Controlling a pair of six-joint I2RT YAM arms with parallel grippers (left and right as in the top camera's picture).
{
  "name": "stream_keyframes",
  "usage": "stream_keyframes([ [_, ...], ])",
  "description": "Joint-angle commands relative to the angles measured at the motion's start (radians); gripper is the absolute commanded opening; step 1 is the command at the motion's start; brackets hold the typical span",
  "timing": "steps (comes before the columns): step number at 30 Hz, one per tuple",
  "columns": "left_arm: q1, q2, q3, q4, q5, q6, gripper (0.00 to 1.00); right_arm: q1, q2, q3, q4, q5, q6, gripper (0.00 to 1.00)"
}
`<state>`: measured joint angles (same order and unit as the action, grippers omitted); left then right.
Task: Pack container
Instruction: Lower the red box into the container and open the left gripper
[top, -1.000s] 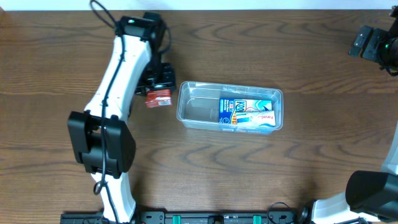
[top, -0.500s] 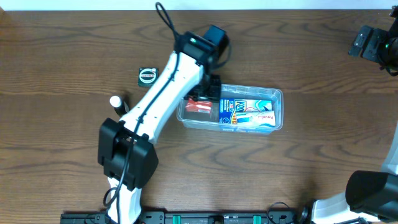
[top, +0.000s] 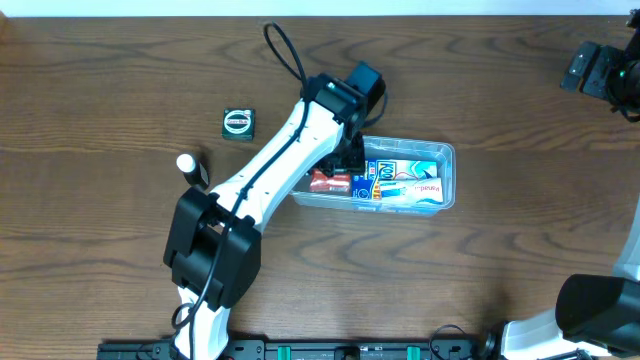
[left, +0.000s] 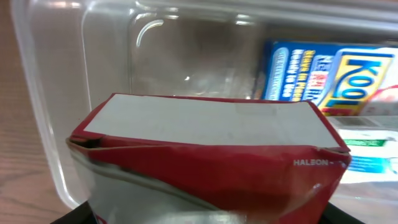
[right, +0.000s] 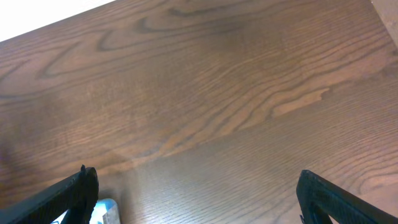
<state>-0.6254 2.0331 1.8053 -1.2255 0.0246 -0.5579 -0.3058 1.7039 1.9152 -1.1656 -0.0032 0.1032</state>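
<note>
The container (top: 441, 148) is a clear shallow tub in the middle of the table. A blue and white packet (top: 400, 184) lies in its right half. My left gripper (top: 347, 162) reaches into the tub's left half and is shut on a red and white packet (top: 327, 181). In the left wrist view the red packet (left: 205, 149) fills the foreground between the jaws (left: 199, 216), with the tub's wall (left: 50, 93) around it and the blue packet (left: 329, 68) behind it. My right gripper (right: 205, 199) is open and empty at the far right (top: 600, 68).
A small black square packet with a round label (top: 237, 123) lies left of the tub. A white-capped small object (top: 187, 163) stands further left beside my left arm. The right wrist view shows bare wood and a blue corner (right: 102, 210) at the lower left.
My left arm has swung right from beside the tub, carrying the red packet over the rim and down into the tub's left half. The right arm has not moved.
</note>
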Motion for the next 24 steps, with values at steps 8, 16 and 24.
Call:
stream_keyframes([
  [8, 0.001, -0.017, -0.151, 0.145, -0.007, -0.047, 0.69, -0.002, -0.009, 0.009, -0.002, 0.006, 0.013, 0.99],
  [16, 0.001, -0.016, -0.198, 0.222, -0.007, -0.047, 0.70, -0.002, -0.009, 0.009, -0.002, 0.006, 0.013, 0.99],
  [24, 0.001, -0.013, -0.201, 0.245, -0.007, -0.046, 0.69, -0.002, -0.009, 0.009, -0.002, 0.006, 0.012, 0.99],
])
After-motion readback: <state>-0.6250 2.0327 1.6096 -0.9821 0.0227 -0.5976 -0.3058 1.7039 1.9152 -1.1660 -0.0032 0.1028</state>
